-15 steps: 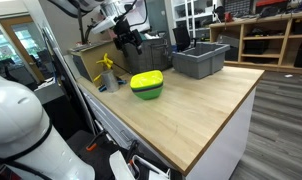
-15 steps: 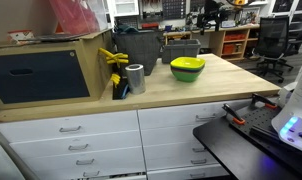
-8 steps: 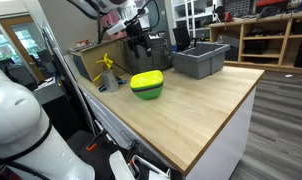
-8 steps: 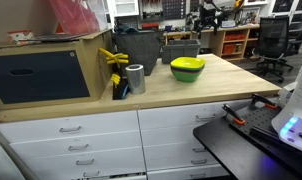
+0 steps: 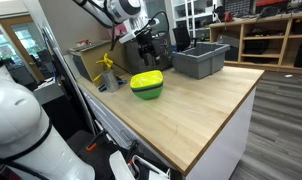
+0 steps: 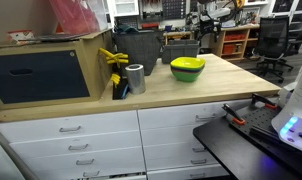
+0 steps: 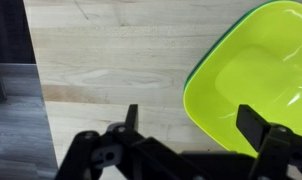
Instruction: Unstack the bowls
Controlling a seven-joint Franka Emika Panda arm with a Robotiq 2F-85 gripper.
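Note:
The bowls stand stacked on the wooden table: the bright yellow bowl (image 5: 146, 79) is on top, with the green bowl (image 5: 146, 92) under it. They also show in an exterior view, the yellow one (image 6: 187, 64) on the green one (image 6: 187, 73). The dark blue-purple bowl is hidden. In the wrist view the yellow bowl (image 7: 261, 75) fills the right side, with a thin green rim (image 7: 196, 68) at its left edge. My gripper (image 5: 146, 47) hangs open and empty above the stack; in the wrist view it (image 7: 191, 120) straddles the bowl's left rim.
A large gray bin (image 5: 200, 59) stands at the back of the table (image 5: 191, 110). A silver cylinder (image 6: 135, 78) and yellow-handled clamps (image 6: 118, 58) stand beside a wooden crate (image 6: 46, 68). The table's edge (image 7: 31, 80) shows at the left of the wrist view.
My gripper has moved from behind the stack, near the crate, toward the gray bin's side and a little lower, ending above the bowls. The bowls have not moved.

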